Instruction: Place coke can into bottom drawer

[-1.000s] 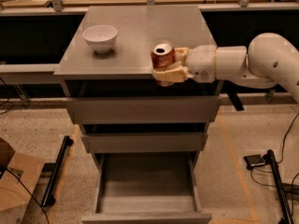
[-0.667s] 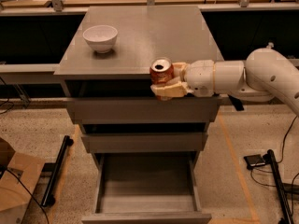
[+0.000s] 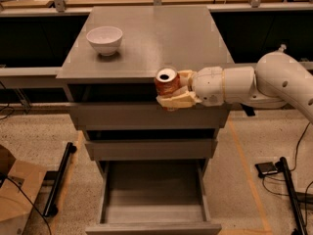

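We see a grey three-drawer cabinet (image 3: 156,33) from above and in front. The robot's white arm (image 3: 254,84) reaches in from the right. Its gripper (image 3: 172,88) has its tan fingers (image 3: 172,102) closed around the coke can (image 3: 167,81) and holds it upright, silver top facing up. The can is at the front edge of the cabinet top, a little right of centre, and we cannot tell whether it touches that surface. The bottom drawer (image 3: 155,197) stands pulled out below, its grey interior showing, well apart from the can. A white bowl (image 3: 104,39) sits on the cabinet top toward the back left. A cardboard box (image 3: 14,199) lies on the speckled floor at lower left
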### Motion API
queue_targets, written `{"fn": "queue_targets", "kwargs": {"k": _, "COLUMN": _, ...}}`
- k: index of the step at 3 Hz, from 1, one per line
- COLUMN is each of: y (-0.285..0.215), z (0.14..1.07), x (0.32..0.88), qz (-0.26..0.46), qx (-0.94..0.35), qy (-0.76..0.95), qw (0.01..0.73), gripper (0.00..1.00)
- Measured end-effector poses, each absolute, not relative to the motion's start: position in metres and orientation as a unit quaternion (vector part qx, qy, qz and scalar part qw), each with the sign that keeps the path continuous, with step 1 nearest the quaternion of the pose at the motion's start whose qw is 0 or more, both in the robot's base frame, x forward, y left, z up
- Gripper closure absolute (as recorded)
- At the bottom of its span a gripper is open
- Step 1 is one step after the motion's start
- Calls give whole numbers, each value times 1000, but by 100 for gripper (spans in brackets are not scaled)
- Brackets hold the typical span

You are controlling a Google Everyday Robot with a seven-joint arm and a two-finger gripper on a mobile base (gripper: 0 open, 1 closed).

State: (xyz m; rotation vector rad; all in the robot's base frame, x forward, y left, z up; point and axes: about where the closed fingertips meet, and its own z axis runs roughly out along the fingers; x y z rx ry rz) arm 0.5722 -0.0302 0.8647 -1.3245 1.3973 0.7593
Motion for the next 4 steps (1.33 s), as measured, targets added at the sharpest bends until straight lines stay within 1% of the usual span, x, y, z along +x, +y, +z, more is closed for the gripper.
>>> {"fn": "queue_targets", "kwargs": {"k": 2, "y": -15, "z": 799, "x": 526, "qz": 372, "qx": -581, "qy": 540, "qw": 483, "gripper": 100}}
{"fn": "queue_targets", "kwargs": {"k": 3, "y": -1, "z": 764, "x": 524, "qz": 398, "qx": -588, "qy": 509, "qw": 487, "gripper": 100}}
{"fn": "queue_targets", "kwargs": {"k": 4, "y": 12, "z": 720, "x": 534, "qz": 419, "qx": -582, "qy": 482, "qw": 504, "gripper": 100}}
